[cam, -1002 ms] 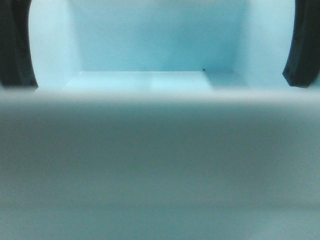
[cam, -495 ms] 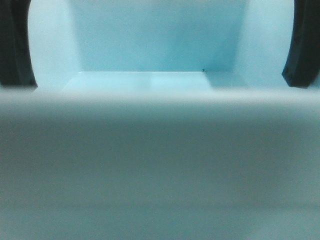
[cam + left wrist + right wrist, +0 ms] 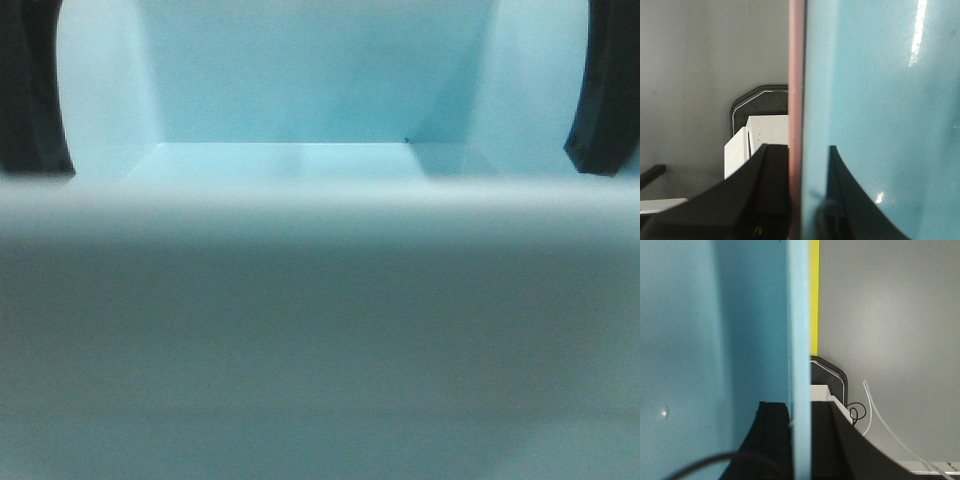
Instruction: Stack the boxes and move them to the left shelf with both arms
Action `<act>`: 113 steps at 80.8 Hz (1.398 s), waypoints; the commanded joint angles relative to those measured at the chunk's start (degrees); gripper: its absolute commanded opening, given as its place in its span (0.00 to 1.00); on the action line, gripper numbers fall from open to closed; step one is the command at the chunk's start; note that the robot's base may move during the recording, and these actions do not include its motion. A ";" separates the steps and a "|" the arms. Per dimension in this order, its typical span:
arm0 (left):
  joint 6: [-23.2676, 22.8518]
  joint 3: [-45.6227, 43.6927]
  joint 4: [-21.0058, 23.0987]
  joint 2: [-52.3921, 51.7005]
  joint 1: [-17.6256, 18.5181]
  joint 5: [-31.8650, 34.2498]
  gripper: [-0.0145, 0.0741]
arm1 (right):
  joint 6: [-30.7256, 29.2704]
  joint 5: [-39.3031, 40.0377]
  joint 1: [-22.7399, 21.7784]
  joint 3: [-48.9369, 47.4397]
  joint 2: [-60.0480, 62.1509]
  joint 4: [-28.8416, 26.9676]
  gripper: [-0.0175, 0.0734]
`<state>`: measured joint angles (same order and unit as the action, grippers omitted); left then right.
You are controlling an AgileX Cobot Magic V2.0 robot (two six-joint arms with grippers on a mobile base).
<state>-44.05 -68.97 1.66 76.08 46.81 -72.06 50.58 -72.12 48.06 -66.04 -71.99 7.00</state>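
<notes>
**A:** Where is the blue bin (image 3: 320, 80) in relation to the left gripper (image 3: 797, 150)?

**B:** The bin's left wall stands between the fingers (image 3: 850, 200). One finger lies inside on the blue face. The other is outside against the pink bin (image 3: 796, 75), whose edge touches the blue wall's outer side. The gripper is clamped on both walls together.

**A:** And the right gripper (image 3: 800, 405)?

**B:** It pinches the blue bin's right wall, with one finger on each face.

**A:** How are the arms posed?

**B:** Each wrist looks along its wall edge-on. In the front view the blue bin fills the frame with its near wall blurred, and a black finger curves down at each upper corner.

**A:** What is behind them?

**B:** A grey surface, a white block (image 3: 765, 135) past the left gripper, and a yellow strip (image 3: 814, 290) just beside the blue wall.
</notes>
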 commanded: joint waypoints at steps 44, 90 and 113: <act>0.14 -1.74 0.93 -1.89 0.63 -3.26 0.16 | 0.18 -1.41 0.19 -1.89 1.90 0.73 0.25; 0.14 -1.74 1.06 -1.89 0.63 -2.92 0.16 | 0.18 -1.41 0.19 -1.89 1.90 0.73 0.25; 0.14 -1.74 1.15 -1.89 0.63 -2.87 0.16 | 0.18 -1.41 0.19 -1.89 1.90 0.73 0.25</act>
<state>-44.05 -68.97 1.66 76.08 46.81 -71.63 50.58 -72.12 48.06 -66.04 -71.99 7.42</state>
